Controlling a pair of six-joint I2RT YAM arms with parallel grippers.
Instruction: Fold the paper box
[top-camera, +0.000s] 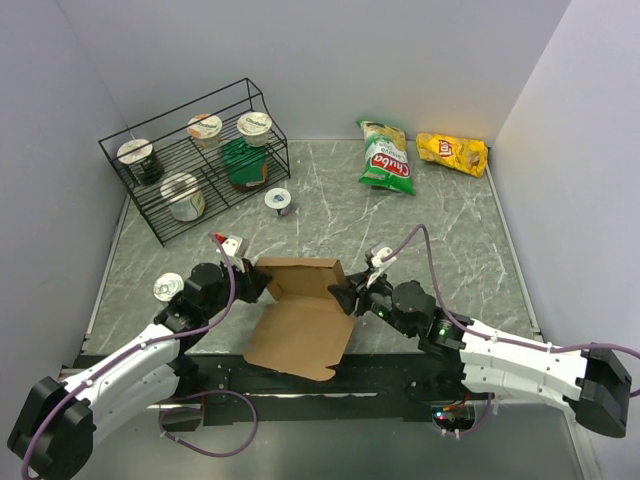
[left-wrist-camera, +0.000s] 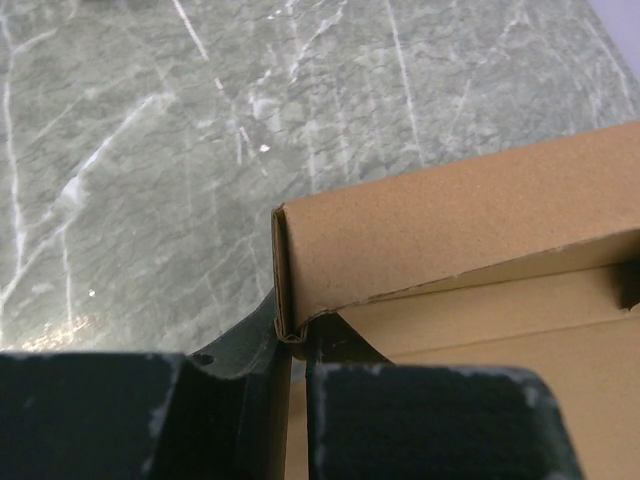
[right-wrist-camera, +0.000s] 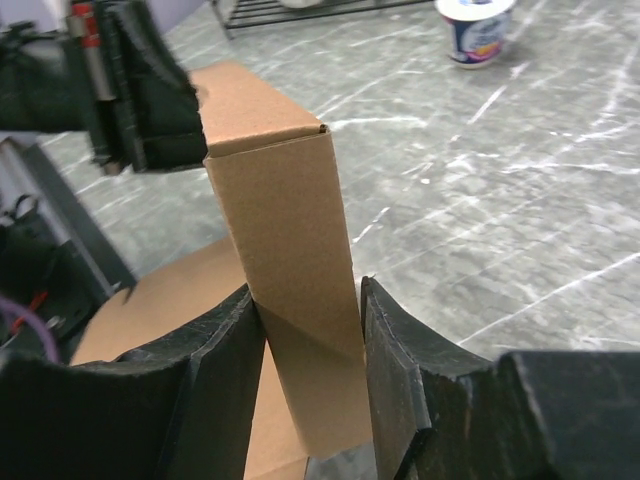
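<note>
The paper box (top-camera: 300, 330) is a brown cardboard sheet held up over the near middle of the table, with its far wall and side flaps raised. My left gripper (top-camera: 258, 282) is at the box's far left corner. In the left wrist view it (left-wrist-camera: 297, 345) is shut on the folded corner edge of the box (left-wrist-camera: 440, 230). My right gripper (top-camera: 345, 293) is at the right side. In the right wrist view an upright flap of the box (right-wrist-camera: 285, 200) stands between its fingers (right-wrist-camera: 307, 290), and both fingers touch the flap's edges.
A black wire rack (top-camera: 190, 160) with several cups stands at the back left. A green chip bag (top-camera: 387, 160) and a yellow one (top-camera: 452, 152) lie at the back right. Two small cups (top-camera: 278, 201) (top-camera: 167, 288) sit on the marble table (top-camera: 440, 230).
</note>
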